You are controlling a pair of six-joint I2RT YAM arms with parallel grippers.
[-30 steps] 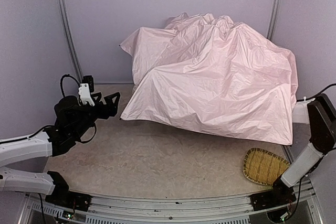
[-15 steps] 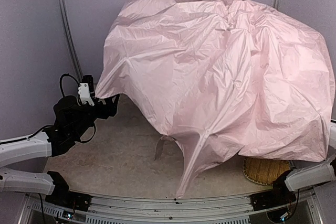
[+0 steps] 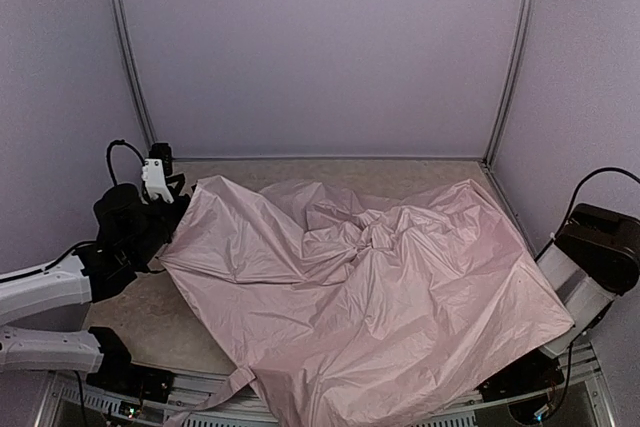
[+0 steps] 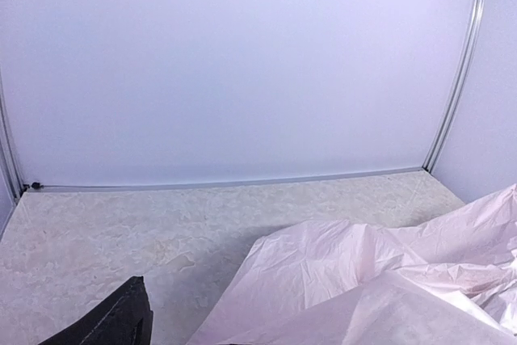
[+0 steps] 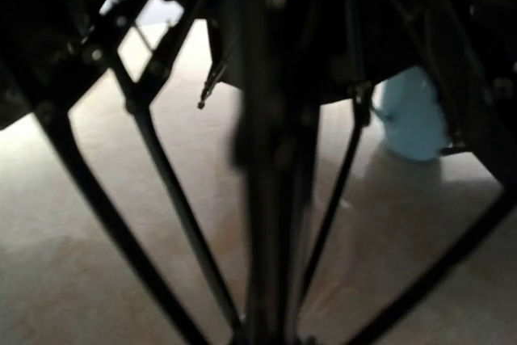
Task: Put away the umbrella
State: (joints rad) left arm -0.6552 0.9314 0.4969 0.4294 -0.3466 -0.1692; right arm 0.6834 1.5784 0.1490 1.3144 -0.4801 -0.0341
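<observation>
The umbrella [image 3: 370, 277] lies open and low over most of the table, pale pink fabric up and crumpled. Its edge also shows in the left wrist view [image 4: 380, 280]. My left gripper [image 3: 172, 209] sits at the fabric's left edge, jaws apart; one black finger [image 4: 121, 321] shows, and the other is hidden by fabric. My right gripper is hidden under the canopy at the right. Its wrist view looks along the black shaft [image 5: 271, 199] and ribs from inside, the shaft running down to the jaws.
The right arm's body [image 3: 590, 267] stands at the table's right edge. A pink tie strap [image 3: 225, 390] hangs over the front rail. A pale blue object [image 5: 412, 115] stands under the canopy. Bare table [image 4: 121, 224] lies behind and left of the fabric.
The umbrella swung up over the table, then dropped flat and forward across it, now covering the woven basket at the front right. The right arm moved with it. The left arm barely moved.
</observation>
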